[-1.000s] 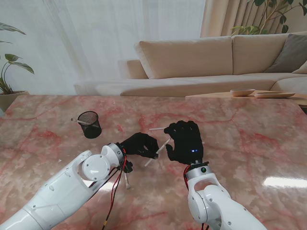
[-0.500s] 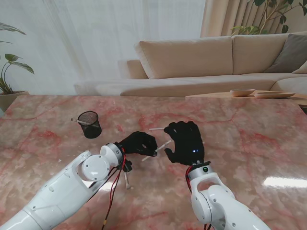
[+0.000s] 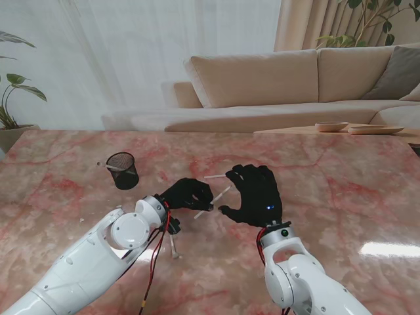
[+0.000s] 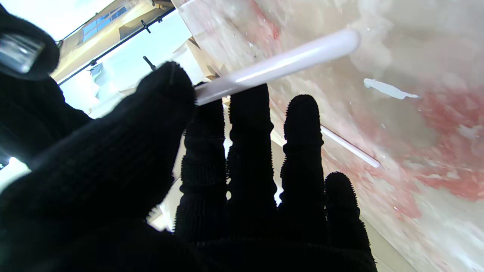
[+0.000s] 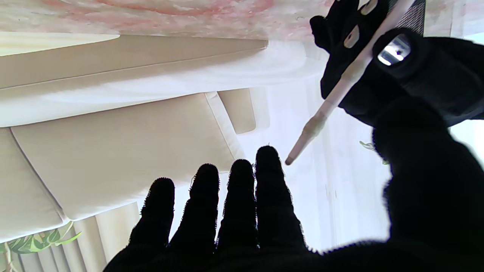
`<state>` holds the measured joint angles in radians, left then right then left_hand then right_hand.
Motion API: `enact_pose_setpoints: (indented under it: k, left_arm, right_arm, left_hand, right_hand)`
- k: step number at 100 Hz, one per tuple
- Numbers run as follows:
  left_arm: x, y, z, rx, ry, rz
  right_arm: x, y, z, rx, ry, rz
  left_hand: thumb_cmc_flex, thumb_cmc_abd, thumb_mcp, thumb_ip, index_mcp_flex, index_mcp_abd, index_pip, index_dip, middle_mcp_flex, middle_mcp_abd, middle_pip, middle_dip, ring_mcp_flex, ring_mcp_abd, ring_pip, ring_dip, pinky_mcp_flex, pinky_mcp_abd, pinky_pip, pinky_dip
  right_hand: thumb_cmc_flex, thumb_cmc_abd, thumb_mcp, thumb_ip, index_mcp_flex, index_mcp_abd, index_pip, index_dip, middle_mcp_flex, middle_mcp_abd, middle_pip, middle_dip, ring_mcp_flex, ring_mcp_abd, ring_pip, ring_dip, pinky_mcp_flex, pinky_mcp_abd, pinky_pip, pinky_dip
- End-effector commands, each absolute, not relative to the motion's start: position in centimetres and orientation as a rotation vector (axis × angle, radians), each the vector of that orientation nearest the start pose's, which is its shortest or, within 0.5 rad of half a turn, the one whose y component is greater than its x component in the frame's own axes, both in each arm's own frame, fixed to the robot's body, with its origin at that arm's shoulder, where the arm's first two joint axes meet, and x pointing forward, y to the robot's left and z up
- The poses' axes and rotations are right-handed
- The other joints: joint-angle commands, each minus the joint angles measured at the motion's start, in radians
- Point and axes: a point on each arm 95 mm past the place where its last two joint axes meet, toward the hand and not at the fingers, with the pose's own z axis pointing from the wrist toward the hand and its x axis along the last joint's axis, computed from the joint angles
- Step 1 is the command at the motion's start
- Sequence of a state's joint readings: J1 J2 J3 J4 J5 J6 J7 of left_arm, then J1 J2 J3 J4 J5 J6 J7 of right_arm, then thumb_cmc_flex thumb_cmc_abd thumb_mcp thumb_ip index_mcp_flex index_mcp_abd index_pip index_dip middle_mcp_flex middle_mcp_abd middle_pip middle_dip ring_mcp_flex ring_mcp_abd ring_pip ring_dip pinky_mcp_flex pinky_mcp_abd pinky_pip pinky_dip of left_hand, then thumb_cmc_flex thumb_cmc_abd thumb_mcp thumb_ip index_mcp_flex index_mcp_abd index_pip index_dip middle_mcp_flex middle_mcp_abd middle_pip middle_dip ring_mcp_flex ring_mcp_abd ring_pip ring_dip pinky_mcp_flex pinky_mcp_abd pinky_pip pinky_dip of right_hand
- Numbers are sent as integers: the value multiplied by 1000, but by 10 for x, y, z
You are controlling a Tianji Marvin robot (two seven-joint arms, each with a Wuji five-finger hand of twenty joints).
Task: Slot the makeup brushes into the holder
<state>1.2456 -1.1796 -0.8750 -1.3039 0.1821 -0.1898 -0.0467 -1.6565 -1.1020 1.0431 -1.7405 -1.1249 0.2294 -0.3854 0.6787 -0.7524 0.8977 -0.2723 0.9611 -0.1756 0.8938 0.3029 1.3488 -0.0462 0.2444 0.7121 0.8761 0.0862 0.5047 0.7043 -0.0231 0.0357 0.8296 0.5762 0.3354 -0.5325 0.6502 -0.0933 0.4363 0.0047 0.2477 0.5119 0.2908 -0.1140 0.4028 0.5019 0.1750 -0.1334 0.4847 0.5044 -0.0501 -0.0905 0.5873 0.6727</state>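
Observation:
My left hand [image 3: 189, 195] is shut on a white makeup brush [image 3: 214, 199], which is pinched between thumb and fingers and slants away from me toward the right. In the left wrist view the thumb [image 4: 166, 94] presses the brush handle [image 4: 280, 62] against the fingers. My right hand [image 3: 256, 195] is just right of the brush, open with fingers spread and holding nothing. The right wrist view shows the left hand [image 5: 382, 60] gripping the brush [image 5: 340, 90]. The black mesh holder [image 3: 123, 170] stands far left with a white brush tip sticking out.
A second white brush [image 3: 213, 176] lies on the marble table [image 3: 341, 190] beyond both hands, also seen as a brush [image 4: 348, 147] in the left wrist view. Another brush [image 3: 172, 245] lies nearer to me by the left wrist. A sofa stands behind the table.
My right hand has opened and drifted slightly right. The left hand keeps the brush, whose far end has tilted up a little.

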Motion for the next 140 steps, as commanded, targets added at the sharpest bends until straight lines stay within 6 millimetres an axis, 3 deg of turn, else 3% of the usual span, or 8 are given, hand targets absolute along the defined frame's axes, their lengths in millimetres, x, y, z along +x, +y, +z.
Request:
enact_pose_setpoints:
  k: [1, 38, 66, 80, 91, 111, 140]
  left_arm:
    - [442, -97, -342, -1832, 1410, -2108]
    - [446, -70, -313, -1758, 1218, -2159]
    - [449, -37, -282, -1672, 1001, -2193]
    - [448, -15, -271, -1613, 928, -2179]
    - [448, 1, -265, -1581, 864, -2164]
    - [450, 31, -258, -1527, 755, -2120]
    - [459, 73, -256, -1473, 601, -2053]
  right_arm:
    - [344, 61, -303, 975, 1198, 1588]
    - [339, 46, -293, 990, 1114, 1575]
    - [341, 37, -307, 1063, 1188, 1546]
    - [342, 30, -314, 1118, 1225, 1545]
    - [342, 25, -319, 1164, 1247, 1553]
    - [344, 20, -326, 1211, 1265, 1543]
    - [347, 16, -333, 1228, 1308, 1499]
  left_hand:
    - [40, 40, 22, 42, 22, -148, 44, 15, 28, -37, -7, 14, -34, -29, 14, 14, -25, -24, -20, -3]
    - [34, 38, 29, 38, 23, -150, 54, -5, 34, -38, -15, 13, -32, -32, 13, 13, -24, -24, -31, -8]
    - [33, 31, 35, 35, 26, -151, 60, -13, 39, -38, -16, 12, -29, -36, 9, 9, -24, -24, -35, -10]
    - [28, 32, 35, 34, 24, -155, 60, -16, 39, -41, -18, 10, -31, -38, 6, 7, -24, -24, -36, -10]
    - [28, 31, 35, 33, 25, -156, 62, -18, 41, -42, -20, 6, -30, -40, 4, 4, -25, -21, -39, -11]
    - [25, 29, 35, 31, 25, -164, 62, -21, 41, -49, -23, 3, -32, -42, 0, 0, -25, -21, -43, -13]
    - [19, 28, 37, 29, 23, -183, 66, -22, 41, -60, -27, 0, -54, -52, -11, -8, -26, -27, -66, -24]
  right_hand:
    - [-42, 22, -17, 18, -53, 27, -21, -10, -56, 20, -16, -21, -40, 1, -51, -34, -26, -25, -30, 29]
    - [-58, 51, -5, 14, -106, 52, -55, -4, -103, 34, -58, -71, -42, 11, -166, -85, -34, -22, -72, 18]
    - [-174, 148, 42, 30, -138, 64, -98, -13, -73, 46, -189, -215, -31, 8, -291, -194, -23, -34, -204, -78]
    - [-302, 261, 81, 61, -168, 51, -141, -29, -68, 51, -245, -269, -22, 0, -346, -225, -22, -33, -250, -96]
    - [-361, 358, 52, 74, -189, 34, -160, -32, -73, 46, -263, -279, -26, 2, -365, -229, -22, -29, -268, -98]
    - [-360, 426, -33, 119, -198, 23, -183, -23, -77, 40, -288, -274, -33, 1, -398, -219, -10, -33, -304, -107]
    - [-343, 421, -43, 134, -194, 19, -184, -15, -88, 42, -290, -266, -51, -3, -404, -213, -8, -34, -309, -104]
